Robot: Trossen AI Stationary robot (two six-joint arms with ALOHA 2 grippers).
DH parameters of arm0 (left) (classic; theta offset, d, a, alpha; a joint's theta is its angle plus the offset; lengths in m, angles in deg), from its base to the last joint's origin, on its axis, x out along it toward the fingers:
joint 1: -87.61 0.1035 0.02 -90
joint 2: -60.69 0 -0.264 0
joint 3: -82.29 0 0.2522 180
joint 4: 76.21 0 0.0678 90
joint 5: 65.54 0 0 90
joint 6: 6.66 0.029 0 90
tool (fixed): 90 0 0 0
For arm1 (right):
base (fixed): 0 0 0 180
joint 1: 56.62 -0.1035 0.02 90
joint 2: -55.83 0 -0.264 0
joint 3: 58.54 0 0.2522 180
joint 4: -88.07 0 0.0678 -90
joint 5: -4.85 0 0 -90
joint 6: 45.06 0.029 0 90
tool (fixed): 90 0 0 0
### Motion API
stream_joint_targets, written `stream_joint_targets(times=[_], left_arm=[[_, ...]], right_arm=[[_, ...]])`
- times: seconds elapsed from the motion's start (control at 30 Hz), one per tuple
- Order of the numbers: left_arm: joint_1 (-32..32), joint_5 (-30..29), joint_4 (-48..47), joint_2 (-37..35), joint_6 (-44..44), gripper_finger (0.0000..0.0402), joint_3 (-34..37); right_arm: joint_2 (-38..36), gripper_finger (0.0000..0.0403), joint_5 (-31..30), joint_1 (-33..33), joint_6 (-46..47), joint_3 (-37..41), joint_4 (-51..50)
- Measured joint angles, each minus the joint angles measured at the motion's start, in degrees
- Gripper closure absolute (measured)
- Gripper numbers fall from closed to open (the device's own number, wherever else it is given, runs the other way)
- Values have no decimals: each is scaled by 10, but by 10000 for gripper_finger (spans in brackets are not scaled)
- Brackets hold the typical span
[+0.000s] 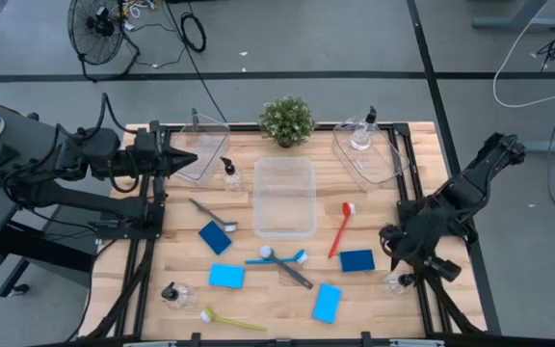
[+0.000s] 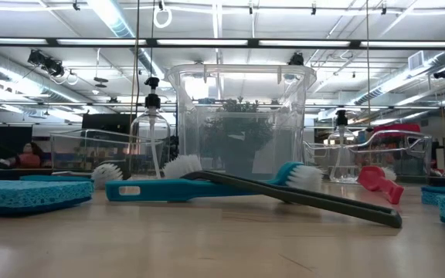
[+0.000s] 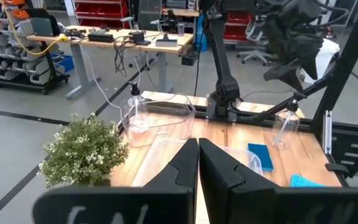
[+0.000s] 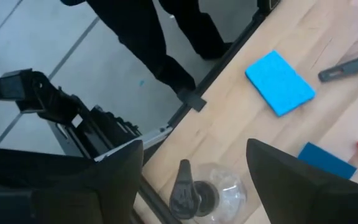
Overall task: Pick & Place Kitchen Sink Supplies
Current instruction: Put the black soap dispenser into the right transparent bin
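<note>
A small clear pump bottle (image 1: 396,281) stands at the table's right front edge. My right gripper (image 1: 400,262) hovers just above it, open. In the right wrist view the bottle (image 4: 199,194) shows between the spread fingers (image 4: 114,171) of my right gripper (image 4: 194,180), untouched. Blue sponges (image 1: 356,260) (image 1: 327,303) (image 1: 226,277) (image 1: 216,237) lie across the front half. A red brush (image 1: 341,229), a blue brush (image 1: 277,257), grey brushes (image 1: 212,214) and a yellow-green brush (image 1: 231,320) lie among them. Two more bottles (image 1: 228,174) (image 1: 173,293) stand on the left. My left gripper (image 1: 183,159) waits shut at the back left.
Three clear bins stand at the back: left (image 1: 200,145), middle (image 1: 284,196) and right (image 1: 369,152), the right one holding a bottle (image 1: 365,130). A potted plant (image 1: 287,120) sits at the back edge. Black frame rails (image 1: 147,241) run along both table sides.
</note>
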Motion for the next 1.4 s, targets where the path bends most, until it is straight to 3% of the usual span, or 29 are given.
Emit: stream_joint_targets(times=[0.5,1.4], left_arm=[[0,0,0,0,0,385,0],[0,0,0,0,0,385,0]], right_arm=[[41,117,-78,-96,50,0,-14],[133,117,-177,-169,120,0,-100]])
